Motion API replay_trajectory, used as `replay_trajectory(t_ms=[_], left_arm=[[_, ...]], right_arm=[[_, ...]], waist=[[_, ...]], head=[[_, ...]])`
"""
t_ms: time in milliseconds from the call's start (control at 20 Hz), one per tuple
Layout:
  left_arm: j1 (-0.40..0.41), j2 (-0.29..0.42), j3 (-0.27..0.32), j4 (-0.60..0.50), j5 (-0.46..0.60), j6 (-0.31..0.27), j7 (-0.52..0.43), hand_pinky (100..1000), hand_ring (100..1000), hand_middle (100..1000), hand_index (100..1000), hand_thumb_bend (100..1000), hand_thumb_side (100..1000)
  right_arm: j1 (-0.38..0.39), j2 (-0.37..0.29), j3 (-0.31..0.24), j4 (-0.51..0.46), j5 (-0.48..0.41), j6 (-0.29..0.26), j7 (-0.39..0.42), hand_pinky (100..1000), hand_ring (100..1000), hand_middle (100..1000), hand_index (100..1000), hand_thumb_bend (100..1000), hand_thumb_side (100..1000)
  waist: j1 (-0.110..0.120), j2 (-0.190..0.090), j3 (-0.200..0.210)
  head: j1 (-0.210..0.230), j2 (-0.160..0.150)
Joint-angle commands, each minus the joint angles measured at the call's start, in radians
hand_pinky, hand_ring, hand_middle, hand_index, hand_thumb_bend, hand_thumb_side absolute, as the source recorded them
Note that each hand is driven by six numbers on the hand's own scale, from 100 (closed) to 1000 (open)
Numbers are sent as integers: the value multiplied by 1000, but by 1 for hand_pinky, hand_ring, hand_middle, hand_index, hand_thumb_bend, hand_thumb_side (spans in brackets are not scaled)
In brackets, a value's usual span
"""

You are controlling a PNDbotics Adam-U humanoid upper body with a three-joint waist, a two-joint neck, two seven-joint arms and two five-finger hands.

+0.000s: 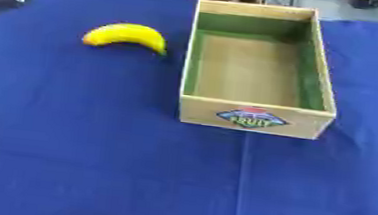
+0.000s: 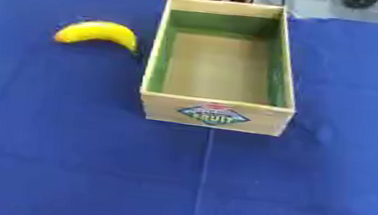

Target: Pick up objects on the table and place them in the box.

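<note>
Box (image 1: 254,117) label reads "FRUIT" — banana (image 1: 127,35) beside it.

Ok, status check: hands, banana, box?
Neither hand in view. Banana on the blue cloth, left of the box, not touching it. Box empty, open top. Nothing between them.

The box (image 1: 253,117) stands upper centre-right, its top open and its walls upright all round. A banana (image 1: 127,36) lies just left of it in the upper left, apart from the wall by a narrow gap. The blue cloth (image 1: 89,169) across the lower half and both sides lies bare.
</note>
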Motion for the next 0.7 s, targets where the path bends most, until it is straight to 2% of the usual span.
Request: replay_trajectory(t_ms=[50, 350, 400, 700], left_arm=[[-42, 42, -9, 61, -40, -39, -44, 707, 816, 877, 1000, 427, 958], [-102, 36, -12, 147, -93, -98, -129, 718, 832, 881, 1000, 477, 959], [-108, 39, -18, 160, -101, -106, -143, 732, 854, 884, 1000, 517, 949], [-175, 19, -51, 286, -177, -159, -227, 737, 871, 886, 1000, 594, 885]], right_arm=[[-2, -24, -9, -19, 7, 2, -2, 826, 754, 773, 952, 100, 1000], [-1, -22, -8, -19, 8, 3, 0, 826, 754, 773, 953, 100, 1000], [0, -22, -7, -19, 8, 4, 1, 827, 754, 772, 953, 100, 1000], [-2, -26, -3, -19, 9, 5, 5, 827, 754, 773, 952, 100, 1000]], waist=[[1, -21, -4], [1, -19, -13], [3, -17, -16], [5, -15, -22]], head=[[23, -9], [29, -10], [28, -8], [27, -8]])
